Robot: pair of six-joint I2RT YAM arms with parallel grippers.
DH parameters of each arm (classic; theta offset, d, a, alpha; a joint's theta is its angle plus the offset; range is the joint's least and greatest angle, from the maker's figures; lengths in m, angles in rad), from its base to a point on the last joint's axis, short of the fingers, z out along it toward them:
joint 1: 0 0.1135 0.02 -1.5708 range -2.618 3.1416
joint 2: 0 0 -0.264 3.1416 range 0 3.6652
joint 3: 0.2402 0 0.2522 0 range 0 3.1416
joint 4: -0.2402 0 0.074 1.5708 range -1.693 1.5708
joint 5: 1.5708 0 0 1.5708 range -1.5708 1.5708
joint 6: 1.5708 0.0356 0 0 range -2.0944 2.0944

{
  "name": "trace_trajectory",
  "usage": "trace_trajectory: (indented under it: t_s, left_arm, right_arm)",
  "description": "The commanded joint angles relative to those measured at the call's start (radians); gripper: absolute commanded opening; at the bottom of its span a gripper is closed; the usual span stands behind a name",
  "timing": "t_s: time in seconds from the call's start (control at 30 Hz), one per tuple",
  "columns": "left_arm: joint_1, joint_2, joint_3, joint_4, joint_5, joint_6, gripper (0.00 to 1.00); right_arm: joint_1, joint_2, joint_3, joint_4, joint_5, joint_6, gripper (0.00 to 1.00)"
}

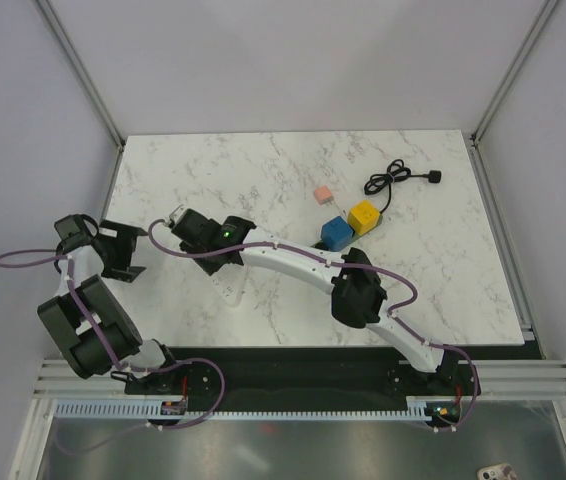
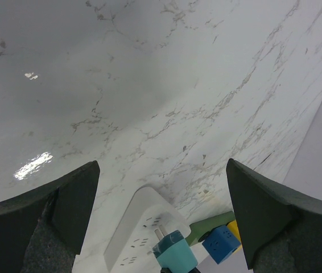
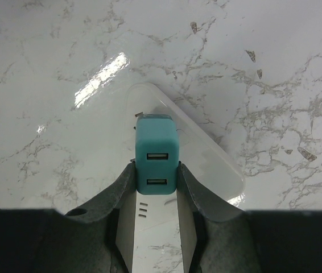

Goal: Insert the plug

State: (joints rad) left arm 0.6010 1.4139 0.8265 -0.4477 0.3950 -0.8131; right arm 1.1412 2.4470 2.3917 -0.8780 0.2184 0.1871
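Right gripper (image 3: 156,173) pinching teal USB charger plug (image 3: 156,149) between its fingers, white power strip (image 3: 209,156) just beyond its fingertips, left gripper (image 2: 162,199) spread wide

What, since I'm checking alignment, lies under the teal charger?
The white power strip lies under the teal charger held in the right gripper. The slots beneath are hidden by its body.

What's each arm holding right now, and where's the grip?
Right gripper holds the teal USB plug, jaws clamped on its two side faces at the USB-port end. Left gripper is open and holds nothing.
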Motion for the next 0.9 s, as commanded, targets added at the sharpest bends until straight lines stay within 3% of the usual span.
trace_trajectory:
  t_s: [0.0,0.87]
  left_arm:
    - [0.008,0.0,-0.009,-0.005,-0.008,0.005,1.0]
    - [0.008,-0.003,-0.01,-0.003,-0.008,0.005,0.99]
  right_arm:
    - [-0.003,0.0,0.054,-0.029,-0.002,0.006,0.0]
    - [-0.034,0.049,0.076,-0.067,-0.01,0.017,0.0]
